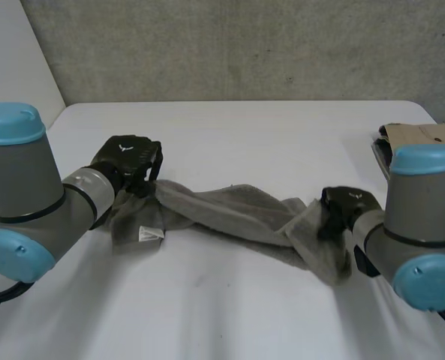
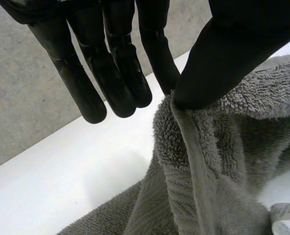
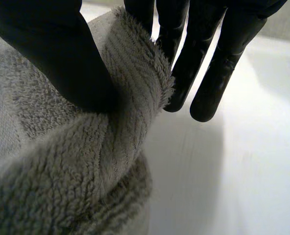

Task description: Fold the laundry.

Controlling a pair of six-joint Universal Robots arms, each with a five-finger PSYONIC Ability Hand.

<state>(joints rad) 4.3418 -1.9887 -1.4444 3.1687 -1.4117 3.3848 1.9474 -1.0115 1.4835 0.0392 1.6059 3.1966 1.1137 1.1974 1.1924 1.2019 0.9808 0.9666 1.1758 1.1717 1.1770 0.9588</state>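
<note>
As recorded from the head view, a grey towel (image 1: 230, 214) is found bunched into a long strip across the middle of the white table (image 1: 230, 315), drawn out between the two hands. The left hand (image 1: 130, 161) is set on the strip's left end, where the cloth spreads wider and a small white label (image 1: 148, 235) is turned up (its print cannot be read). The right hand (image 1: 346, 208) is set on the right end, where the cloth is crumpled against the arm. A brown cardboard box (image 1: 421, 139) is noted at the table's far right edge, behind the right arm.

Through the left wrist view, the left hand (image 2: 233, 49) is seen closed on the towel (image 2: 208, 161): a hemmed edge is pinched between the thumb and the nearest finger. The other fingers are held straight, clear of the cloth. The label (image 2: 286, 218) is noted on the cloth just past the thumb tip, and bare table (image 2: 61, 176) is seen beside the towel.

Through the right wrist view, the right hand (image 3: 61, 58) is likewise seen closed on the towel (image 3: 86, 166): a thick fold is clamped between the thumb and the nearest fingers. The remaining fingers are held straight beside the fold, over bare table (image 3: 242, 171).
</note>
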